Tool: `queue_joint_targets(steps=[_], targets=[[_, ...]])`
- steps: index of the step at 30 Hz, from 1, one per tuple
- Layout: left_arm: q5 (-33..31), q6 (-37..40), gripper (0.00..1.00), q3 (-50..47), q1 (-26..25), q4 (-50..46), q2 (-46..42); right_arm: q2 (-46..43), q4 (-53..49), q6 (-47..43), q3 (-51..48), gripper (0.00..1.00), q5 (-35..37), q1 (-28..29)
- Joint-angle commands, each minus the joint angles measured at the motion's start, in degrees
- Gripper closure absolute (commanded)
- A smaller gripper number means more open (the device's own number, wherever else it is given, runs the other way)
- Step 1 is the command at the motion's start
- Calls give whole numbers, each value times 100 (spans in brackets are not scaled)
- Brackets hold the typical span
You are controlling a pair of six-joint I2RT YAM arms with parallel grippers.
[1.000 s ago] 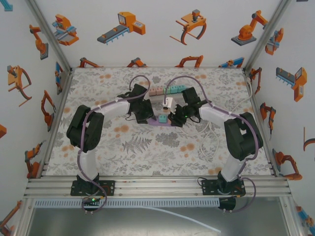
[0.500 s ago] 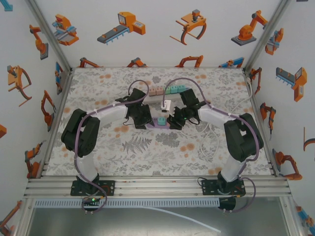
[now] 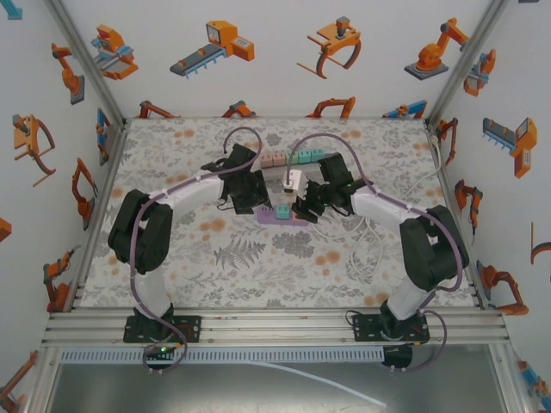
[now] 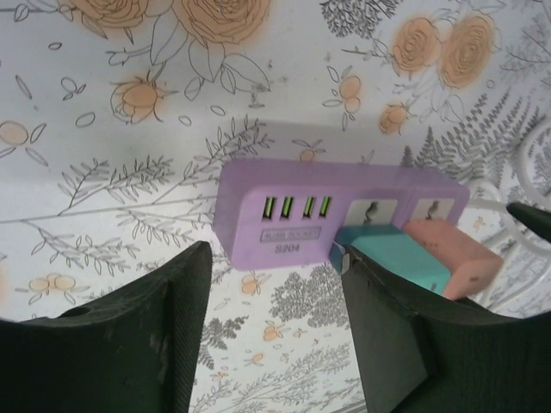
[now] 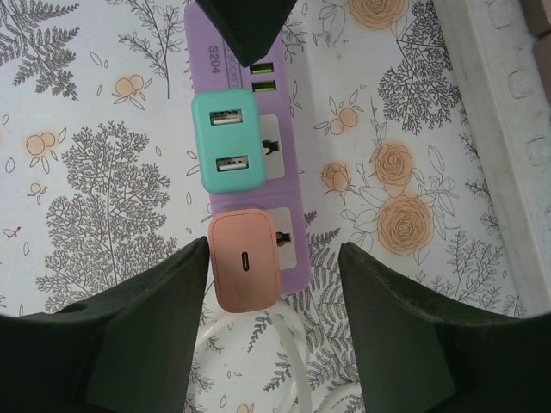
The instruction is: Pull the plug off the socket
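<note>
At the table's (image 3: 258, 275) near edge we see the 2 arm bases. Both arms reach in toward the middle, where a purple strip (image 4: 250, 189) lies lengthwise from left to right, somewhat nearer the far edge than the near one.

The left gripper (image 4: 274, 256) sits at the strip's left end with its jaws apart. In its wrist view the 2 fingers (image 4: 129, 344) stand either side of the end that carries 4 USB slots, holding nothing. 1 finger in that view is just beside the teal plug (image 4: 392, 262); we cannot tell whether they touch. The teal plug is seated in the first socket after the USB slots, and the pink plug (image 4: 452, 258) sits in the next socket, just beside it.

The right gripper (image 5: 274, 249) hangs over the strip's right end, jaws likewise apart. The pink plug lies between its fingers, close against 1 and apart from the other, and we cannot tell whether it touches the nearer one. A white cable (image 5: 258, 361) lies looped just past that end, toward the table's right edge.

Beyond the strip a white block (image 3: 294, 181) sits on the right gripper. Farther on, a row of pink and teal blocks (image 3: 293, 158) lies near the far edge.
</note>
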Motion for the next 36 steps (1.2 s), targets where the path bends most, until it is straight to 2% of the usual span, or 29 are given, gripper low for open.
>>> queue_joint_targets(steps=[1,8,13,27,36], targets=[[-99,107,44,264,39,-295,273,101,-192,-152,183,45,-9,42],[-158,72,51,314,26,-504,504,215,-399,-227,235,50,-82,42],[-264,19,54,149,20,-545,502,397,-740,-370,442,58,-82,44],[-274,-142,54,-20,-30,-620,695,404,-953,-378,674,81,-347,95],[-594,-95,57,7,-30,-956,916,309,-942,-351,753,83,-667,95]])
